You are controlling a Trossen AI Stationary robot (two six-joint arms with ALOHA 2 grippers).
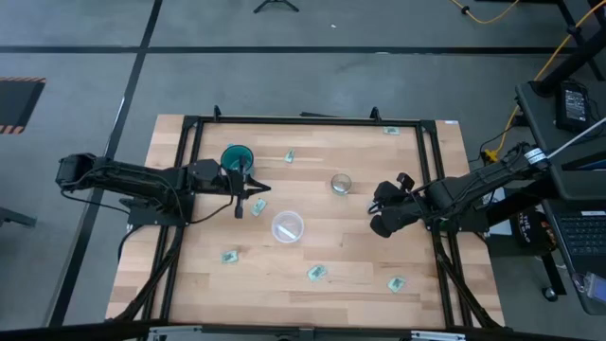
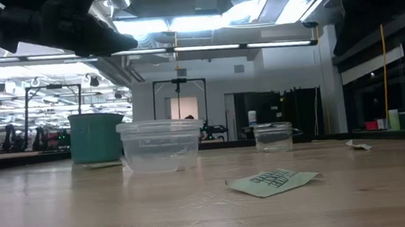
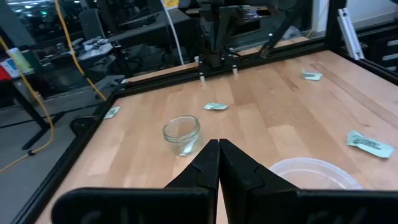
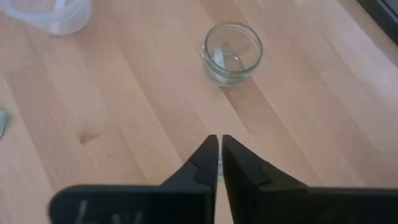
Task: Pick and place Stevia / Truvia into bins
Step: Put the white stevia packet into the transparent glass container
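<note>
My left end effector (image 1: 248,196) hovers closed and empty just beside the teal cup (image 1: 236,157); right end effector (image 1: 382,210) also closed. 6 packets (image 1: 316,273) lie scattered around it. Next: choose 1, open, descend.

The worktop (image 1: 350,237) is pale blond wood with a fine lengthwise grain, framed by black rails (image 1: 189,170). One cup (image 1: 237,157) is teal and opaque; the small glass (image 1: 341,183) is clear and colourless; the wider tub (image 1: 287,226) is translucent whitish. The sweetener packets (image 1: 316,273) are pale green and white, and the nearest one in the low view (image 2: 272,181) carries dark green print. Both arms are dark, near black, as are the left end effector (image 3: 219,163) and the right end effector (image 4: 219,163). The floor (image 1: 76,57) is grey with dark lines, crossed by a yellow cable (image 1: 544,66).
</note>
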